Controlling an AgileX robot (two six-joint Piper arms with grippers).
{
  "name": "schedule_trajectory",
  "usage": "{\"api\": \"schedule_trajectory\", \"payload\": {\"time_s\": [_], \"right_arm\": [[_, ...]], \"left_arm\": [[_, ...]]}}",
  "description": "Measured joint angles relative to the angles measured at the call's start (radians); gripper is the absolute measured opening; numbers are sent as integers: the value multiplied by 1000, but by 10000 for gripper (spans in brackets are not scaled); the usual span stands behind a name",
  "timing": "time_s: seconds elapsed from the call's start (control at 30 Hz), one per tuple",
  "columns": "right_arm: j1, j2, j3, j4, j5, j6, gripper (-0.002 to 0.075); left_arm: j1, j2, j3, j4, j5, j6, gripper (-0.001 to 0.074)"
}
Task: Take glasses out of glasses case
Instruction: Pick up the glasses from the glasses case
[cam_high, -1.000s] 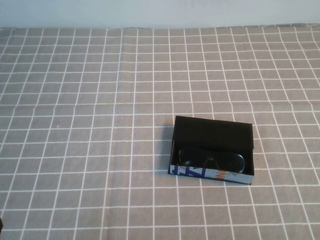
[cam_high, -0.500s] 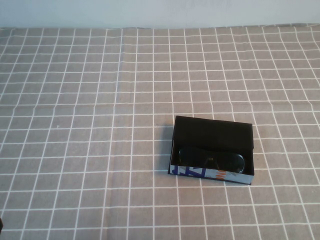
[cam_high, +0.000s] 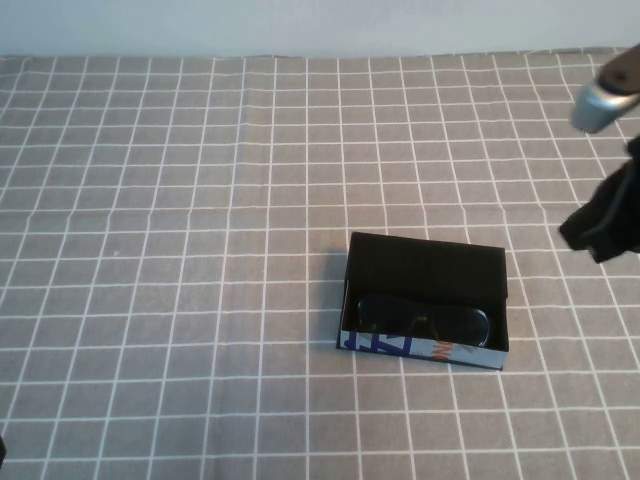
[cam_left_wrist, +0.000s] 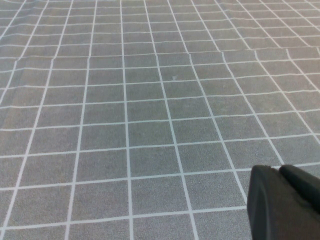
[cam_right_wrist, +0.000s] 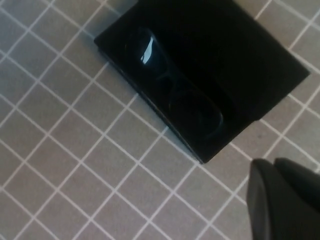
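Observation:
The glasses case lies open on the checked cloth, right of centre, its white side with blue letters and an orange mark facing the near edge. The black glasses lie inside it along the near wall. My right gripper hangs above the cloth to the right of the case, apart from it, fingers together and empty. Its wrist view shows the case, the glasses and the gripper. My left gripper is shut and empty over bare cloth, away from the case.
A grey cloth with a white grid covers the whole table. A pale wall runs along the far edge.
My right arm has come into the high view at the right edge; it was out of view before. The case and glasses have not moved.

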Motion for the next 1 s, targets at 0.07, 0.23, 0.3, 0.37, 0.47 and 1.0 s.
{"api": "schedule_trajectory", "payload": {"time_s": [0.07, 0.23, 0.3, 0.37, 0.47, 1.0], "right_arm": [[9, 86, -56, 2, 46, -24, -17], [88, 253, -155, -11, 98, -86, 22], [137, 307, -185, -30, 99, -110, 81], [180, 347, -208, -57, 83, -119, 153], [234, 402, -230, -96, 45, -127, 255], [286, 602, -239, -169, -65, -155, 301]], "left_arm": [[0, 0, 0, 0, 0, 0, -5], [0, 0, 0, 0, 0, 0, -5], [0, 0, 0, 0, 0, 0, -5], [0, 0, 0, 0, 0, 0, -5], [0, 0, 0, 0, 0, 0, -5], [0, 0, 0, 0, 0, 0, -5]]}}
